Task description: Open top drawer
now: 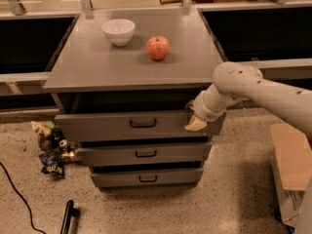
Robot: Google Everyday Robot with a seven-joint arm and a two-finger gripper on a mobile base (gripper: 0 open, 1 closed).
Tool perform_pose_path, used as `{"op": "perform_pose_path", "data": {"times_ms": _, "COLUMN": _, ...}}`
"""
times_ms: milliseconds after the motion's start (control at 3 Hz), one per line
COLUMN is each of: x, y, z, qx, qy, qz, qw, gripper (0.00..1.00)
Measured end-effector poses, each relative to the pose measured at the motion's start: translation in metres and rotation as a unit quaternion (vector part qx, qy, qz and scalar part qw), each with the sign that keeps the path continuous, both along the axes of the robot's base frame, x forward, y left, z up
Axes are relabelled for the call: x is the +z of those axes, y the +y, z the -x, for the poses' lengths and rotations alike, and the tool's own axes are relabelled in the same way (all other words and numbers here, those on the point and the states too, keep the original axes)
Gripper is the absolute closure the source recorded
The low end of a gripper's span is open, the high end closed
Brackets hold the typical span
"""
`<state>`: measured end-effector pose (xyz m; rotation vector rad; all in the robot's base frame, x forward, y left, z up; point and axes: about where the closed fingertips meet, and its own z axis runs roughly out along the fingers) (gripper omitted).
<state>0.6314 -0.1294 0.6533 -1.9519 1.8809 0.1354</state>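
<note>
Step in hand: grasp of the top drawer point(107, 126), directly under the tabletop point(97, 67)
My gripper point(196, 124) sits at the front's right end, apart from the handle point(143, 123); I cannot tell its grip state. Next, I likely need to pull the drawer further out

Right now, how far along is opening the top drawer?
Done: the top drawer front stands forward of the two lower drawers, a dark gap showing beneath the tabletop, so it looks partly open. In hand: the gripper sits at the front's right end, away from the handle. Left: probably pulling it further out.
</note>
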Motion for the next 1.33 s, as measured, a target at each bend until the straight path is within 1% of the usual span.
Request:
{"op": "perform_pose_path", "data": {"times_ms": 333, "x": 0.0018, "y": 0.0003, "z": -0.0006, "qx": 0.0, "qy": 0.0, "qz": 0.0, "qw": 1.0, "gripper": 0.89}}
{"op": "perform_pose_path", "data": {"times_ms": 667, "x": 0.0035, "y": 0.0, "z": 0.0032, "qx": 0.002, "qy": 0.001, "qz": -0.001, "qw": 1.0, "gripper": 1.0}}
{"op": "perform_pose_path", "data": {"times_ms": 1000, "x": 0.0035, "y": 0.0, "z": 0.0032, "qx": 0.002, "qy": 0.001, "qz": -0.001, "qw": 1.0, "gripper": 0.81}}
{"op": "perform_pose_path", "data": {"times_ms": 1333, "x": 0.0035, "y": 0.0001, "z": 0.0033, "qx": 0.002, "qy": 0.001, "qz": -0.001, "qw": 1.0, "gripper": 0.58}}
